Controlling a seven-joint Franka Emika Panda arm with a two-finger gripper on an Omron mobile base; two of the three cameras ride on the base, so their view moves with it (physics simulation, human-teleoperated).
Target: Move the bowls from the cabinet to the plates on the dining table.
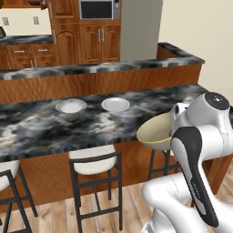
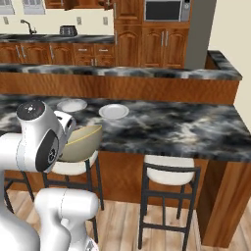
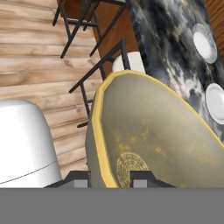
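Note:
My gripper (image 3: 110, 180) is shut on the rim of the pale beige bowl (image 3: 162, 135). The rim stands between the two dark fingertips. The bowl (image 1: 154, 133) hangs tilted in front of the dining table's near edge (image 1: 41, 129), just above the level of its marble top, over a stool. In the right base view the bowl (image 2: 81, 142) shows beside the arm's wrist. Two small pale plates (image 1: 71, 106) (image 1: 115, 104) lie bare side by side on the table, behind and to the left of the bowl. The hand view has both plates (image 3: 204, 42) (image 3: 216, 103) at its right edge.
White-seated black stools (image 1: 93, 164) (image 2: 169, 175) stand along the table's front over a wooden floor. A raised marble ledge (image 1: 100, 68) runs behind the table top. Beyond it are wooden kitchen units and a microwave (image 1: 96, 9).

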